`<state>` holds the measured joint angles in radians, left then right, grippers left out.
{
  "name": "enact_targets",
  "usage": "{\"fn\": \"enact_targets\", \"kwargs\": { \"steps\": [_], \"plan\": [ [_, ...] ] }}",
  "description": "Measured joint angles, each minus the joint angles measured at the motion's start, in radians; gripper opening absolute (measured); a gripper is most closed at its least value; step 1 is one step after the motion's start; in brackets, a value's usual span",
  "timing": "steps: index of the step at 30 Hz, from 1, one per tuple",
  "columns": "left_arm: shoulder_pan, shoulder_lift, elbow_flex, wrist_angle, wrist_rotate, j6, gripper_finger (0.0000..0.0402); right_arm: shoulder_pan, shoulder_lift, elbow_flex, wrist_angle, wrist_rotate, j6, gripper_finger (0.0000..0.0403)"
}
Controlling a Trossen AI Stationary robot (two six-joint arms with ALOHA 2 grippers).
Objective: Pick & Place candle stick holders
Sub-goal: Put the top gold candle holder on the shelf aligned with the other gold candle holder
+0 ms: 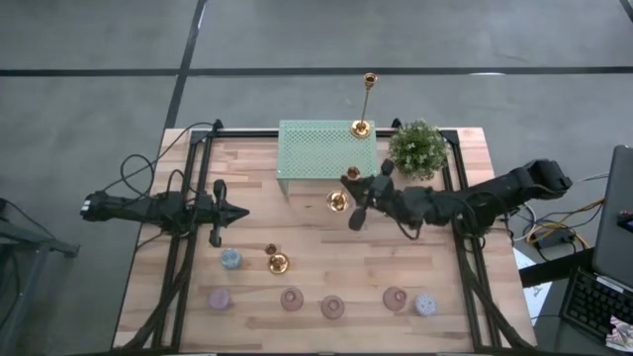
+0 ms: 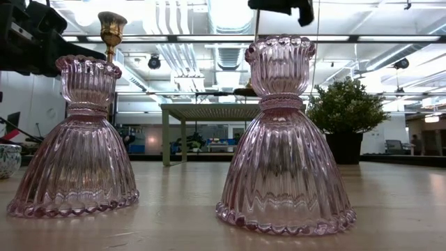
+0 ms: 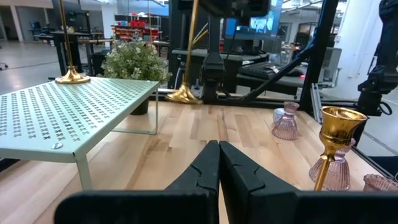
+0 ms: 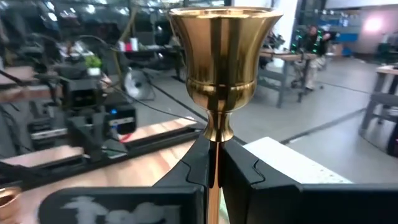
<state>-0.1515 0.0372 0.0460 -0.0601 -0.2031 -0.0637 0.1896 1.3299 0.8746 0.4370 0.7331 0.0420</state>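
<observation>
Grasp step: right tool (image 4: 211,163) clamped on a gold candle stick holder (image 4: 216,68) stem at frame centre, base off bench (image 1: 316,259); lift under way; left tool (image 3: 217,163) closed, idle at left.

Gold candlestick (image 4: 221,68), green perforated shelf (image 1: 326,150), pink ribbed glass holders (image 2: 282,139).

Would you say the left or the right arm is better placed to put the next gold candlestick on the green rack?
The right. Its gripper is already shut on a gold candlestick just beside the green rack, while the left gripper is shut and empty, farther off.
</observation>
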Motion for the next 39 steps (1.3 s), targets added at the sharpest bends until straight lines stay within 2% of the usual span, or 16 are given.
{"fn": "enact_targets", "kwargs": {
  "steps": [10, 13, 18, 31, 39],
  "plan": [
    [0.0, 0.001, 0.0, 0.0, 0.0, 0.0, 0.001, -0.112, 0.063, 0.211, -0.153, -0.016, -0.05, 0.0018],
    [0.0, 0.001, 0.0, 0.0, 0.0, 0.0, 0.001, -0.156, 0.072, 0.255, -0.174, -0.089, -0.042, 0.0018],
    [0.0, 0.001, 0.0, 0.0, 0.0, 0.0, 0.001, -0.235, 0.078, 0.298, -0.204, -0.182, -0.01, 0.0018],
    [0.0, 0.001, 0.0, 0.0, 0.0, 0.0, 0.001, -0.423, 0.092, 0.316, -0.21, -0.197, 0.069, 0.0018],
    [0.0, 0.001, 0.0, 0.0, 0.0, 0.0, 0.001, -0.484, 0.203, 0.396, -0.225, -0.268, 0.07, 0.0018]
  ]
}}
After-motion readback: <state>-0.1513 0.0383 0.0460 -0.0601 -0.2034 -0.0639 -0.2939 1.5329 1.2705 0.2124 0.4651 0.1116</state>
